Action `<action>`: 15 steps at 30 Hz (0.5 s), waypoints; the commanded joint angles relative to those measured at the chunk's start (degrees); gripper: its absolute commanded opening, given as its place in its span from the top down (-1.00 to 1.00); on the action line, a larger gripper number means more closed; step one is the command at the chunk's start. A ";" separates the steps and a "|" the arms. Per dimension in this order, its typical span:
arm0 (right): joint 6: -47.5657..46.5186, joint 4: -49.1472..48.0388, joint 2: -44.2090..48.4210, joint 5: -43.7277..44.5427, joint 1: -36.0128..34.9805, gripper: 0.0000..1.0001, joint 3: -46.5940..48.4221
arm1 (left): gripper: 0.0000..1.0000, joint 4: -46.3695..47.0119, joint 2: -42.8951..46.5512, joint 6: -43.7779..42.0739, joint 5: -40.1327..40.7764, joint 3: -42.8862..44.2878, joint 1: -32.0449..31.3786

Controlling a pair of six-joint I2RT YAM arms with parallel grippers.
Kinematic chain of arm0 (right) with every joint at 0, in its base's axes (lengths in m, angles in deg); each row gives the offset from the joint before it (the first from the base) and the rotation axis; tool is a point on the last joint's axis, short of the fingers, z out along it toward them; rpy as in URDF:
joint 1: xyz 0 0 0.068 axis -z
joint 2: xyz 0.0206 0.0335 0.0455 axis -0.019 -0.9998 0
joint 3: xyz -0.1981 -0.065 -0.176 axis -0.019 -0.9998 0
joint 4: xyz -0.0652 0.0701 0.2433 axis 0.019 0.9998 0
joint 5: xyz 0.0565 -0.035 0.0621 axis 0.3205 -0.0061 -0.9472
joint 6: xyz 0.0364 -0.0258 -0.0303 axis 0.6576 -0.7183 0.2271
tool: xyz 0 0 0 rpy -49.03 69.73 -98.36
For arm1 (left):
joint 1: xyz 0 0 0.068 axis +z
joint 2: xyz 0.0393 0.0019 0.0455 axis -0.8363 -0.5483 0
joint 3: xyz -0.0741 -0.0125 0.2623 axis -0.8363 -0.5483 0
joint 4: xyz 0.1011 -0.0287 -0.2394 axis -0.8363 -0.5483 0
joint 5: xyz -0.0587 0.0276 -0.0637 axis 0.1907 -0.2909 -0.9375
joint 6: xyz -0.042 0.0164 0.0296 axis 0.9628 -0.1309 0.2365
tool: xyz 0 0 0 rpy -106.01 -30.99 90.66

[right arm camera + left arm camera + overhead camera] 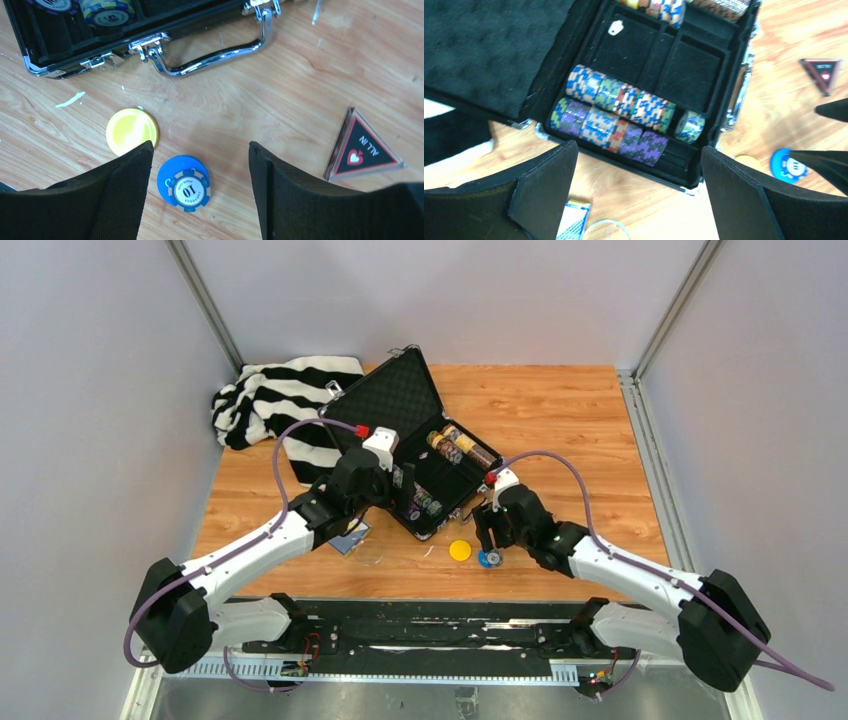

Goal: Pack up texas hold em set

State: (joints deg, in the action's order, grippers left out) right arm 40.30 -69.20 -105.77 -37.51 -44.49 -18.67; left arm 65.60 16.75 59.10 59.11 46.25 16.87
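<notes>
The open black foam-lined case (689,75) is being framed between the spread fingers of the left gripper (639,150), the round blue disc (173,171) between those, also apart, of the right gripper (200,147).

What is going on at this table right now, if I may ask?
The robot is packing up. The black poker case lies open on the table, chip rows inside. The left gripper hangs open above them, empty. The right gripper hovers open over a blue disc; a yellow disc and dark triangle lie loose nearby.
</notes>
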 commanded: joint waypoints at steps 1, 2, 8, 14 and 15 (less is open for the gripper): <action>5.79 3.80 3.50 2.81 0.30 -0.37 -2.81 | -0.96 6.87 0.20 1.49 -5.71 -0.76 0.18; 6.18 4.12 4.10 2.70 0.33 -0.36 -3.41 | -0.96 7.22 -0.02 1.54 -6.06 -0.73 0.17; 6.55 6.83 5.18 2.12 0.02 -0.29 -4.22 | -0.96 7.04 -1.17 1.23 -6.80 -0.74 0.22; 7.46 7.87 3.09 1.92 -0.76 -0.22 -3.85 | -0.96 6.74 -1.16 1.06 -7.22 -1.04 0.15; 7.63 7.91 2.65 1.86 -1.01 -0.22 -3.83 | -0.96 6.68 -1.23 1.01 -7.21 -1.09 0.16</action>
State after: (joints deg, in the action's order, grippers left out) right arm 46.22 -63.35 -101.85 -36.28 -44.47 -22.01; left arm 70.87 15.55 60.01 52.64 45.77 16.87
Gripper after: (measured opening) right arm 0.616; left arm 0.982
